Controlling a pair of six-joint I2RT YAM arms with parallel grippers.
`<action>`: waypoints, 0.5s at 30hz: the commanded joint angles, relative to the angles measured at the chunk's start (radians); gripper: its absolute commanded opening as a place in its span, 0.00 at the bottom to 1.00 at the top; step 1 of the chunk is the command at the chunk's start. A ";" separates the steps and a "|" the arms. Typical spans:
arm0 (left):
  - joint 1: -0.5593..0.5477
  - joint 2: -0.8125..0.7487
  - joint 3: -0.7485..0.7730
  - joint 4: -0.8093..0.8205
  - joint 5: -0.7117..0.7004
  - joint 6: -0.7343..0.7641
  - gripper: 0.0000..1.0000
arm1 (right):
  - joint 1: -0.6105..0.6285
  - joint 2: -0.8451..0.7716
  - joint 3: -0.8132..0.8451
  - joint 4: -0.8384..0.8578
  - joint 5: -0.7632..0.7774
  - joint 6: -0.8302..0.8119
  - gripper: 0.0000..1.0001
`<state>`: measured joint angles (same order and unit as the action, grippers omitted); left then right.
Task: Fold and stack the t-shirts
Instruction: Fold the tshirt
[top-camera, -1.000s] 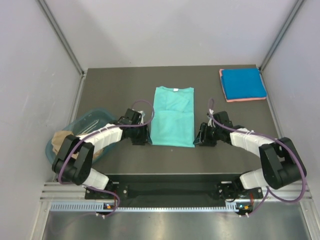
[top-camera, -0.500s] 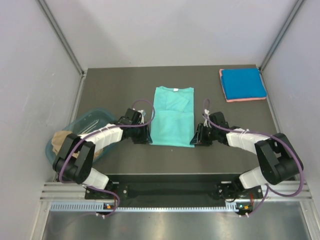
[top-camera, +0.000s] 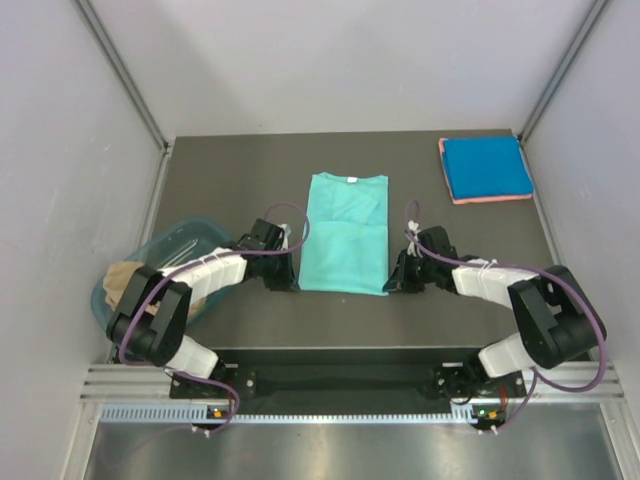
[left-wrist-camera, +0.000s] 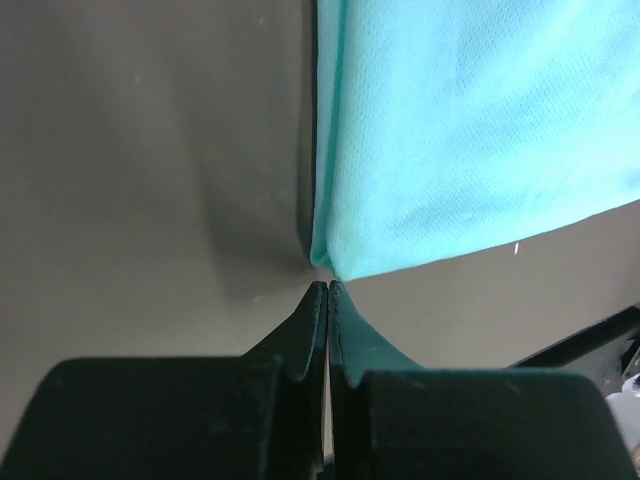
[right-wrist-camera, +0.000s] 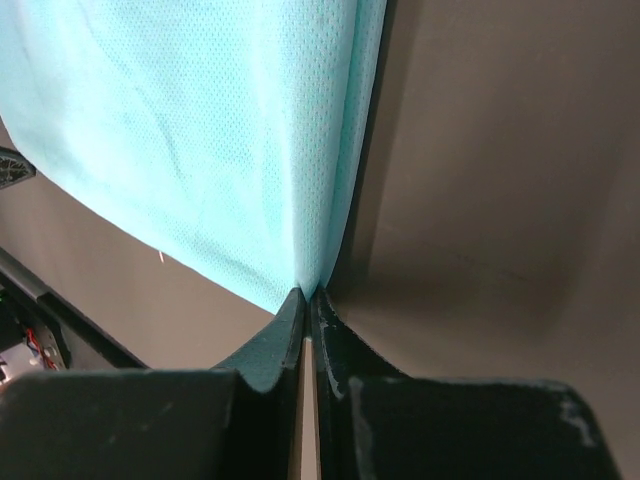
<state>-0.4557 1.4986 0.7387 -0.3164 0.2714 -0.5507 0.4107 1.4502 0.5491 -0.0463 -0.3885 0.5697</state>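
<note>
Grasp stage of the hem-to-collar fold: left gripper (left-wrist-camera: 328, 292) is closed on the near-left corner of the teal tee (top-camera: 345, 235), which lies flat mid-table (top-camera: 230, 170). The right gripper (right-wrist-camera: 307, 298) pinches the near-right corner (a folded blue tee (top-camera: 487, 165) waits far right). Next move, probably: drag both corners together a little toward the near edge, still flat, and open the grippers.

1. A dark table (top-camera: 230, 170) fills the floor of the booth.
2. A see-through teal plastic tub (top-camera: 200, 228) sits at the table's left edge, towards the near corner, partly overhanging it.
3. Pale walls (top-camera: 330, 60) stand along the left, far and right edges.
4. A metal rail (top-camera: 330, 412) runs below the near edge.
</note>
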 joint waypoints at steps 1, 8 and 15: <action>-0.020 -0.084 -0.015 -0.070 -0.012 -0.066 0.00 | 0.014 -0.014 -0.052 -0.087 0.076 -0.030 0.00; -0.090 -0.216 -0.097 -0.084 0.002 -0.164 0.00 | 0.016 -0.123 -0.129 -0.127 0.092 -0.001 0.00; -0.104 -0.287 -0.117 -0.041 0.015 -0.190 0.35 | 0.016 -0.171 -0.124 -0.190 0.117 -0.014 0.23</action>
<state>-0.5591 1.2461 0.6266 -0.3920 0.2779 -0.7177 0.4110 1.2827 0.4446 -0.1215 -0.3447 0.5869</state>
